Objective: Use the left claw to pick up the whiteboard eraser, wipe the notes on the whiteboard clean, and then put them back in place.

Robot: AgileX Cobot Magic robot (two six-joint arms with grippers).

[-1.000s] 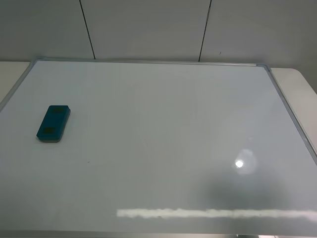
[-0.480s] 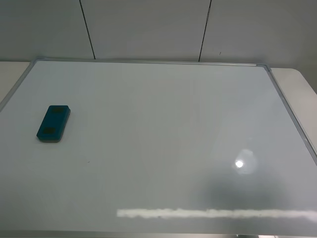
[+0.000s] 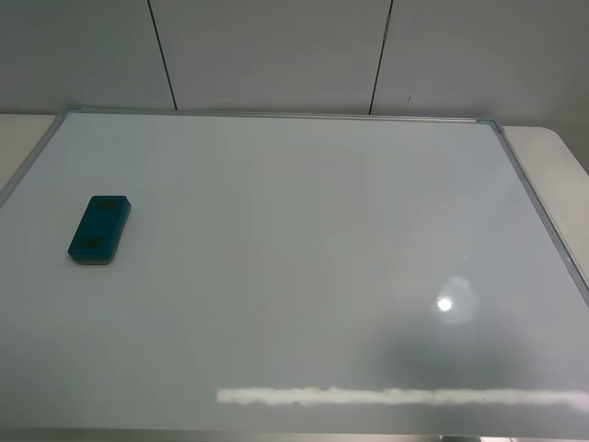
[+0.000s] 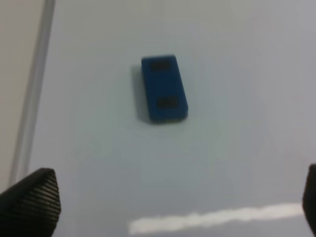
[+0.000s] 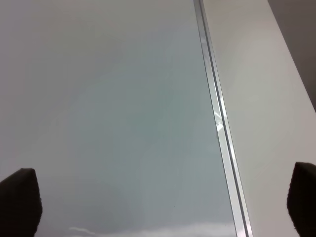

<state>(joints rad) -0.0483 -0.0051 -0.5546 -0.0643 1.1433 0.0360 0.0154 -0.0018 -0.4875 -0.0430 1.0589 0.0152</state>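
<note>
Pale wall panels back a counter (image 3: 552, 157) carrying the whiteboard (image 3: 304, 258), and the whiteboard eraser (image 3: 99, 228) lies flat near its left edge, no notes visible. The left tool (image 4: 168, 197) hangs above, fingers spread wide and empty, the eraser ahead between them, its long axis pointing roughly away. The right tool (image 5: 163, 200) hovers open and empty by the right frame, well apart.

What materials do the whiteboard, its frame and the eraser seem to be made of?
The whiteboard looks like a glossy coated panel: it mirrors a lamp spot and a light strip. Its frame appears to be silver metal, probably aluminium, with a thin bright sheen. The whiteboard eraser seems to be matte teal plastic or foam; the pictures cannot settle which.
</note>
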